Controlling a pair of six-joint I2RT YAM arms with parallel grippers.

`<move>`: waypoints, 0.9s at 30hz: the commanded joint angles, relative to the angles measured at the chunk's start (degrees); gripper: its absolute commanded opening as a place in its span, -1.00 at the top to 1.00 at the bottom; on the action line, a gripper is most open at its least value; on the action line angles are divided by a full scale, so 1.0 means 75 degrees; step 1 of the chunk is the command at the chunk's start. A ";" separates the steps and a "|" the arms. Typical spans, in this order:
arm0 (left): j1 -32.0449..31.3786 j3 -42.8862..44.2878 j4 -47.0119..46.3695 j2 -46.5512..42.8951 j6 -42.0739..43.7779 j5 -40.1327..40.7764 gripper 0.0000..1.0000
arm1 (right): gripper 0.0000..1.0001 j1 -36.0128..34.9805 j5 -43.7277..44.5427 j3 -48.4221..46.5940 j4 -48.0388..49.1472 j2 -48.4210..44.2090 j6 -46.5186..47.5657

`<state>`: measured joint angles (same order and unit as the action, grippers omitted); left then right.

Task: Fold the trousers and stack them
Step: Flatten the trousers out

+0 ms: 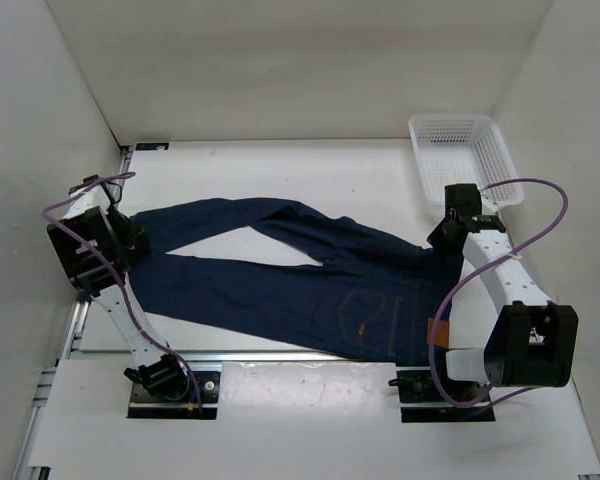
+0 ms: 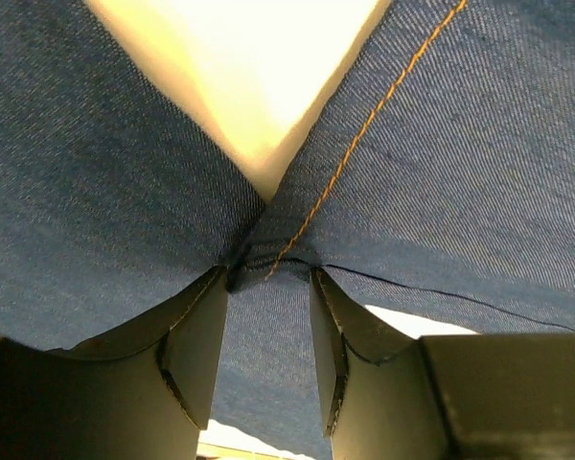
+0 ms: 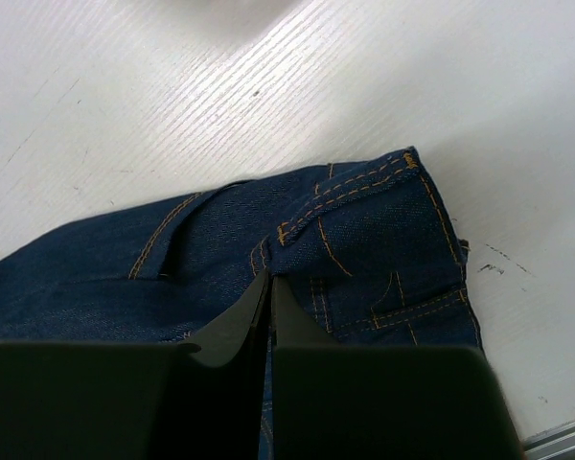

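The dark navy trousers (image 1: 310,290) lie spread across the table, legs pointing left and waistband to the right, with an orange-stitched back pocket (image 1: 368,310) and a tan patch (image 1: 440,331) facing up. My left gripper (image 1: 132,240) is at the leg ends. In the left wrist view its fingers (image 2: 196,335) are still apart, closing around the denim (image 2: 460,172) between them. My right gripper (image 1: 442,236) is at the far waistband corner. In the right wrist view it (image 3: 270,280) is pinched shut on the waistband denim (image 3: 364,240).
A white mesh basket (image 1: 465,150) stands at the back right, just beyond the right gripper. White walls enclose the table on the left, back and right. The metal rail (image 1: 280,355) runs along the table's near edge.
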<state>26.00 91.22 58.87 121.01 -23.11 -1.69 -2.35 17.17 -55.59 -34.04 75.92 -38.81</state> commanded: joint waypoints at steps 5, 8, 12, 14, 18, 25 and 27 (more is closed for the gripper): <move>-0.0009 0.0154 -0.0139 0.0154 -0.0012 0.0156 0.23 | 0.99 0.0020 -0.0168 -0.0006 0.0226 0.0014 0.0041; -0.0009 0.0236 -0.0139 0.0154 -0.0082 0.0225 0.74 | 0.99 0.0091 -0.0168 -0.0006 0.0226 0.0014 0.0041; -0.0009 0.0563 0.0247 -0.0430 -0.0082 0.0378 0.79 | 0.99 0.0091 -0.0168 -0.0006 0.0226 0.0014 0.0112; -0.0009 0.0833 0.0481 -0.0840 -0.0082 0.0647 0.79 | 0.99 0.0091 -0.0168 -0.0075 0.0226 0.0014 0.0112; -0.0009 0.0986 0.0775 -0.2174 -0.0258 0.0894 0.79 | 0.99 0.0160 -0.0098 -0.0146 0.0087 0.0014 0.0112; -0.0009 0.2133 0.1536 -0.2821 -0.0340 0.0824 0.79 | 0.99 0.0313 0.0254 -0.0498 -0.0463 -0.0454 0.0112; -0.0009 0.2600 0.1758 -0.2916 -0.0340 0.0824 0.79 | 0.99 0.0523 0.0464 -0.0498 -0.0535 -0.0757 0.0112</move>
<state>25.82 107.02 67.90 101.12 -25.15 3.66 -0.27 17.08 -56.40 -35.88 74.59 -38.76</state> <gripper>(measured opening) 0.164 0.009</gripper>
